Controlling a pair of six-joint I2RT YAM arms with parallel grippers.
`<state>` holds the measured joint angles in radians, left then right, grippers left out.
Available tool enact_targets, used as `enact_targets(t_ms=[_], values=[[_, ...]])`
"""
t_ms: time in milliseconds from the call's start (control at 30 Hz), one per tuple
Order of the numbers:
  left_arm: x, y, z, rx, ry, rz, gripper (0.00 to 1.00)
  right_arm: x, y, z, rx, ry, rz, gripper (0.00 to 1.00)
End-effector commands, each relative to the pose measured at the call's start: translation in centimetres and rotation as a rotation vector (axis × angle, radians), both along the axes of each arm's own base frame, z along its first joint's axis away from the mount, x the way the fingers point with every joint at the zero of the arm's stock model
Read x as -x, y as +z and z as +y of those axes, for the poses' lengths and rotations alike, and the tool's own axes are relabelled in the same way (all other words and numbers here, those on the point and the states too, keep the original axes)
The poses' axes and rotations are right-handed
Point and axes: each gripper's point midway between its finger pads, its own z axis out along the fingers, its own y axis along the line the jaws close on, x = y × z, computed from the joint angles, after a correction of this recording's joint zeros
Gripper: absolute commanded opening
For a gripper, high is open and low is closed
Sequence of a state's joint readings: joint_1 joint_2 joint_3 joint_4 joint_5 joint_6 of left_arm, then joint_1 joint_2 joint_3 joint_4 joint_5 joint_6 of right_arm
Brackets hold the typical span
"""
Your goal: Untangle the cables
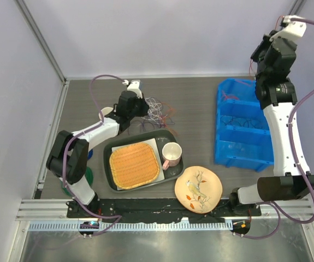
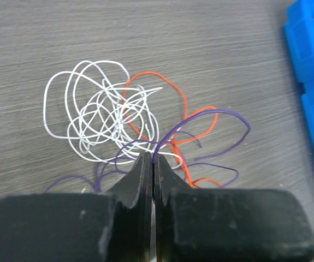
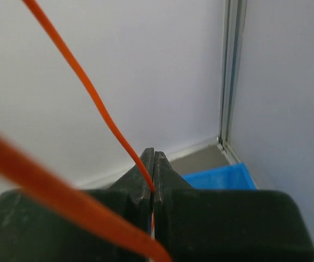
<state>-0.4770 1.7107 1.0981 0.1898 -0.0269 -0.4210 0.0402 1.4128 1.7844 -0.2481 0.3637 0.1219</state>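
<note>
**Top view.** The cables [image 1: 158, 111] lie in a loose bunch on the grey table [image 1: 200, 95], just beyond the far edge of a dark tray [image 1: 109, 155]. The tray carries a woven mat [image 1: 134, 164] and a pink mug [image 1: 171, 154]. A decorated plate [image 1: 199, 188] sits near the tray's right corner. A blue bin [image 1: 243, 131] stands at the right, well apart from the bunch. The left arm reaches to the bunch, and the right arm is raised high above the bin.

**Left wrist view.** The left gripper [image 2: 153, 162] has its jaws pressed together at the near edge of the bunch. A purple strand [image 2: 222, 113] enters the seam at their tip and arcs away to the right, so the grip is on that strand. White strands [image 2: 86, 109] coil to the left, and orange strands [image 2: 170, 87] loop through the middle.

**Right wrist view.** The right gripper [image 3: 153, 158] is clamped on a single orange cable [image 3: 91, 90]. The cable rises up and to the left from between the jaws, clear of the table.
</note>
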Motion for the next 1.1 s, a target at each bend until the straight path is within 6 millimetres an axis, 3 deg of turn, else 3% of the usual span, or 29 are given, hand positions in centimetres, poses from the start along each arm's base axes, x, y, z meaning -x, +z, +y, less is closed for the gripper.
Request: enact_targets(t_ms=[0,133,267,400,467,500,567,633,667,733,767,1067], values=[[1.0,3.6,-0.4,0.066,-0.017,-0.057,0.0,2.2,-2.1,-1.2,-0.083,-0.037,-0.01,0.01],[2.1,4.2,0.1,0.081,-0.014,-0.058,0.0,3.0,-3.3,-2.3,-0.093,-0.06,-0.02,0.01],[3.1,4.8,0.5,0.1,-0.009,-0.064,0.0,1.9,-3.7,-2.2,-0.083,-0.054,-0.013,0.01],[4.1,5.2,0.5,0.118,-0.032,-0.068,0.0,-0.2,-3.4,-2.1,-0.069,-0.037,-0.036,0.01],[4.3,5.4,0.7,0.121,-0.028,-0.071,0.0,-1.8,-4.3,-2.2,-0.06,-0.042,-0.019,0.01],[4.4,5.5,0.7,0.123,-0.029,-0.072,0.0,-2.2,-3.6,-2.3,-0.056,-0.046,-0.038,0.01],[4.5,5.7,0.7,0.123,-0.034,-0.073,0.0,-4.1,-4.9,-3.0,-0.044,-0.079,-0.005,0.01],[4.6,5.8,0.8,0.118,-0.036,-0.076,0.0,-5.2,-4.5,-3.7,-0.031,-0.107,-0.008,0.01],[4.7,5.7,0.9,0.117,-0.033,-0.075,0.0,-6.7,-6.1,-4.2,-0.023,-0.133,0.029,0.01],[4.7,5.7,0.9,0.112,-0.035,-0.076,0.0,-7.6,-6.0,-5.2,-0.027,-0.159,0.029,0.01],[4.7,5.6,1.0,0.108,-0.033,-0.076,0.0,-8.9,-7.7,-5.5,-0.038,-0.163,0.063,0.01],[4.3,4.7,0.6,0.082,-0.046,-0.046,0.0,-11.8,-13.4,-7.4,-0.09,-0.218,0.189,0.01]])
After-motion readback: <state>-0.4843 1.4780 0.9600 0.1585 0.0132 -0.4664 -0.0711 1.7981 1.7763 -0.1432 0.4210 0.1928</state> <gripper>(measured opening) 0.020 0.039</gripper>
